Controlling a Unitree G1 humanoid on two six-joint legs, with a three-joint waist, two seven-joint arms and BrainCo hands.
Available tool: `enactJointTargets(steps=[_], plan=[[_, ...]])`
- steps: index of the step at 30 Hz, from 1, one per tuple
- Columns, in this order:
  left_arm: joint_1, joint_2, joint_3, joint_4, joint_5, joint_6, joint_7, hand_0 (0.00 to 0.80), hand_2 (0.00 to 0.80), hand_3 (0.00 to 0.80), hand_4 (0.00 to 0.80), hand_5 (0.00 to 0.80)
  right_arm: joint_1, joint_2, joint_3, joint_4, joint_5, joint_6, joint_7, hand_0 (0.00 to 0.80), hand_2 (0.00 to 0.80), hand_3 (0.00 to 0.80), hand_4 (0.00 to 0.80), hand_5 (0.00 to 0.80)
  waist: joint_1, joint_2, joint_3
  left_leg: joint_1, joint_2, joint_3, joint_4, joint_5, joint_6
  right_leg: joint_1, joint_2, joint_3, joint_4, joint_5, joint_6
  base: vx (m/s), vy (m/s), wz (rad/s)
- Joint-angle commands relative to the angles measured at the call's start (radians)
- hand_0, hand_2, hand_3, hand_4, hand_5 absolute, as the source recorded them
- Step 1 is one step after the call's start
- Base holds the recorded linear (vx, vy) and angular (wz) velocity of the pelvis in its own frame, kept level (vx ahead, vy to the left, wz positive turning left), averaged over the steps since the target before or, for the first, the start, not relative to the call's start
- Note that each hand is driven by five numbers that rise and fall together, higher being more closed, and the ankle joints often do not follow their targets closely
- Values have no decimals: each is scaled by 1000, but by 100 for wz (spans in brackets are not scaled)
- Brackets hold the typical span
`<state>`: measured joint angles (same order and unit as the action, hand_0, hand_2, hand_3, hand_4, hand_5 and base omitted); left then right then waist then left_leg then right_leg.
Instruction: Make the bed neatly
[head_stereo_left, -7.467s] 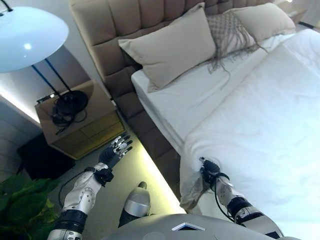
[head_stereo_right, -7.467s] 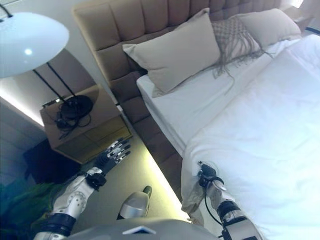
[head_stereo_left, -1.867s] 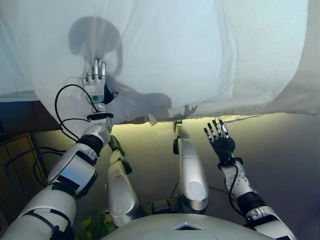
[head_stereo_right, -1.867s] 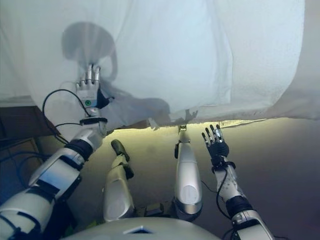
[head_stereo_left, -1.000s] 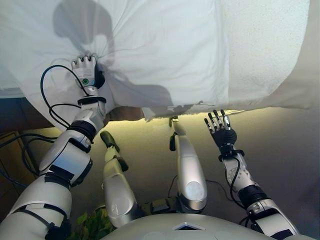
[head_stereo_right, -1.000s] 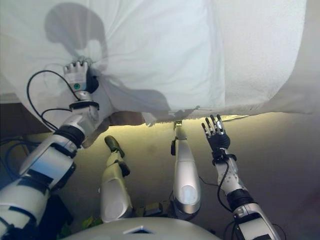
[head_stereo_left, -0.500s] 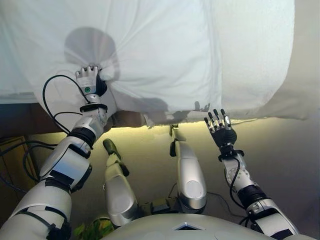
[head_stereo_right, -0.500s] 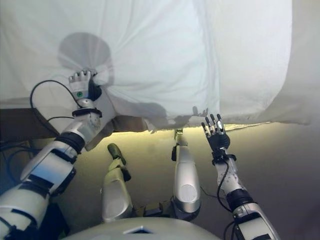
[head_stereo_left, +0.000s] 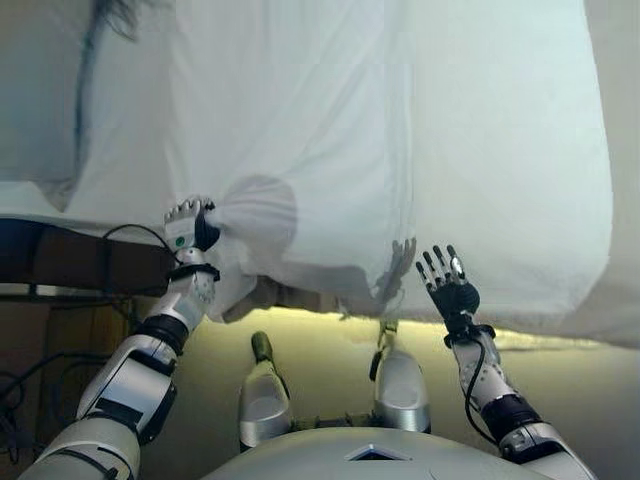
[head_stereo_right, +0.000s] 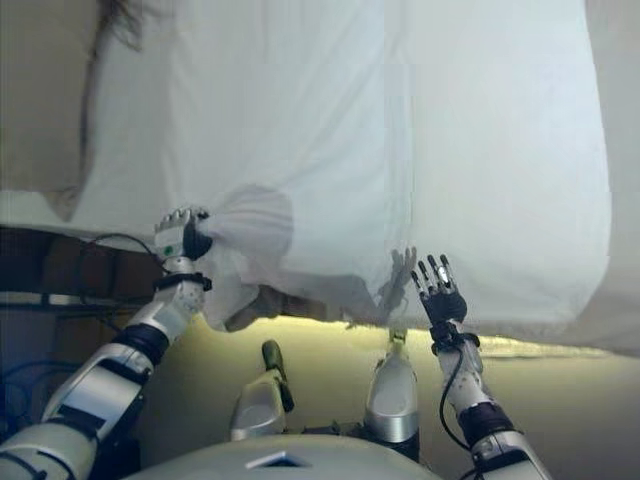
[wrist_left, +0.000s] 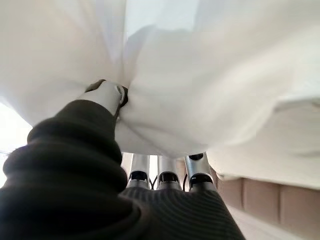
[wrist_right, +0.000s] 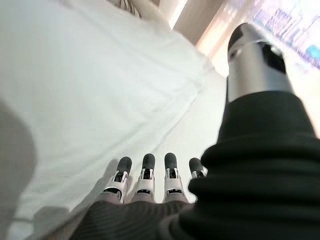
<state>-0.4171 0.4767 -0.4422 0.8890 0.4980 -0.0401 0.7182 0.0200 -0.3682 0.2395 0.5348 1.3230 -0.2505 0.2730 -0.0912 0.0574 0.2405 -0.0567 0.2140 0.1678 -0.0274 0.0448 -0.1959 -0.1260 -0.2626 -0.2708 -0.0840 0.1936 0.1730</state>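
Note:
A white duvet (head_stereo_left: 400, 150) covers the bed and hangs over its near edge. My left hand (head_stereo_left: 187, 225) is at the duvet's near left edge, shut on a bunched fold of it, with creases radiating from the grip. In the left wrist view the cloth (wrist_left: 200, 90) wraps around the thumb (wrist_left: 107, 95) and hides the fingertips. My right hand (head_stereo_left: 450, 290) is raised in front of the hanging edge at the lower right, open with fingers (wrist_right: 145, 175) spread straight. It holds nothing and stands just short of the duvet (wrist_right: 90, 90).
A beige pillow (head_stereo_left: 40, 90) lies at the upper left, with a dark fringe (head_stereo_left: 110, 15) at the top edge. The dark bed frame (head_stereo_left: 70, 260) shows left of my left hand. A lit strip (head_stereo_left: 300, 320) glows under the bed's edge above the floor.
My left hand, flat on the duvet two seconds ago, closed on a fold and drew it toward the near edge. The camera has shifted. My right hand stays open, slightly higher.

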Motion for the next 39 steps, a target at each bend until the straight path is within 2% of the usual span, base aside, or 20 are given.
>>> enactJointTargets(steps=[1,10,22,27,32,39], plan=[[68,111,84,28,42,-9,-26,800,800,800,800,800,40,31,-79,-10,-57,22,-2,0,0,0,0,0,47,-51,-71,-49,25,11,19,39,51,5,-110,19,136,-96,69,106,72,13],[188,220,179,-18,126,-4,-135,800,800,800,800,800,107,31,-147,7,-120,84,-4,0,0,0,0,0,59,-27,-170,41,17,25,-9,31,51,93,-123,-8,121,-108,76,126,64,6],[297,342,278,-60,246,-25,-225,800,800,800,800,800,149,21,-211,-10,-164,134,7,0,0,0,0,0,78,-11,-215,94,22,18,-39,31,42,157,-114,-42,93,-112,82,40,18,3],[332,386,329,-17,214,-22,-245,800,800,800,800,800,155,19,-224,-14,-170,145,12,0,0,0,0,0,89,-9,-224,93,22,8,-35,31,39,165,-114,-51,91,-110,80,10,10,3],[380,417,378,3,302,-18,-250,800,800,800,800,800,162,14,-240,-36,-182,158,11,0,0,0,0,0,100,-3,-233,89,19,-7,-35,31,38,169,-115,-59,90,-109,78,13,32,9],[422,463,429,65,307,-5,-251,800,800,800,800,800,158,-1,-247,-56,-188,171,-3,0,0,0,0,0,104,10,-239,88,15,-16,-30,28,38,166,-119,-61,98,-112,76,6,33,11]])
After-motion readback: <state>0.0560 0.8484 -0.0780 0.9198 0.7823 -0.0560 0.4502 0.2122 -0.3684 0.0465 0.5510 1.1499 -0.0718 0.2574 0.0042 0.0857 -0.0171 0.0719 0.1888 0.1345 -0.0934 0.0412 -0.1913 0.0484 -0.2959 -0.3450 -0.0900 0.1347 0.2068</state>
